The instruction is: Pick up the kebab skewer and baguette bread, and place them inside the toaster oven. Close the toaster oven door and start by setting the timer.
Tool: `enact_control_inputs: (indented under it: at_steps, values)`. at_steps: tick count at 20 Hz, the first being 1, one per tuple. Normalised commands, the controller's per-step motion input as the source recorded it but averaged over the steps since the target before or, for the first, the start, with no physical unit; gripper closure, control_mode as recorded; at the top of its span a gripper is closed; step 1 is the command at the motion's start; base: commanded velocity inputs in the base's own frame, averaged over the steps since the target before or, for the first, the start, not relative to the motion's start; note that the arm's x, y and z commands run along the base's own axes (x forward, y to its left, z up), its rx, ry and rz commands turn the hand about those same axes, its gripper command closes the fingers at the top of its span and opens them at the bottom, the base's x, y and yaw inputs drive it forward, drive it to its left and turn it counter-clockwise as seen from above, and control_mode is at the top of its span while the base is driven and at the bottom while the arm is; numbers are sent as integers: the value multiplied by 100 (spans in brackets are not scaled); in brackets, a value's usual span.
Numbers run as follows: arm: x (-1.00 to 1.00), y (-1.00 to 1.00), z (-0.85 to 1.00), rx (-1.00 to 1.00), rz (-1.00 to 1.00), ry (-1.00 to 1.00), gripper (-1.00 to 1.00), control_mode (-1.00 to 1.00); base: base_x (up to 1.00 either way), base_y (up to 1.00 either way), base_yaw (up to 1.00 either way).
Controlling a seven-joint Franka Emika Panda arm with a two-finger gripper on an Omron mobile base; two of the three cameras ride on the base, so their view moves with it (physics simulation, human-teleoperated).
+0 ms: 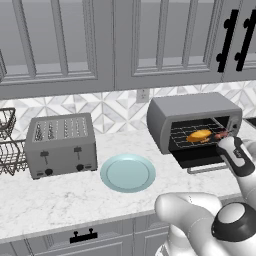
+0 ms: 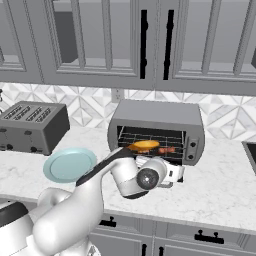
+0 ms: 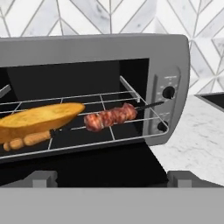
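Both foods already lie on the wire rack inside the wide grey metal toaster oven (image 3: pixel 175 57): the stubby golden baguette bread (image 3: pixel 39 119) to the left and the thin kebab skewer (image 3: pixel 111 117) with its reddish-brown chunks just beside it. The dark glass toaster oven door (image 1: pixel 200 159) still hangs open and flat. The two-finger gripper (image 3: pixel 112 178), fingers spread wide and holding nothing, sits just in front of the opening. Closing the door and setting the timer remain.

I am facing a matt grey metal toaster oven (image 3: pixel 131 48), its thin wire rack (image 3: pixel 109 105) gleaming, on a veined marble counter (image 3: pixel 197 135).
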Motion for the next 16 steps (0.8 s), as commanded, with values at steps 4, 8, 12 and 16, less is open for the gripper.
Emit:
enact_control_inputs:
  at_steps: [4, 8, 12, 16]
  values:
    - [1, 2, -1, 0, 0, 0, -100, -100, 0, 0, 0]
    - [2, 10, -5, -2, 0, 0, -100, -100, 0, 0, 0]
    - [0, 23, -11, -5, 0, 0, -100, -100, 0, 0, 0]
    - [0, 26, -6, -11, 0, 0, -100, -100, 0, 0, 0]
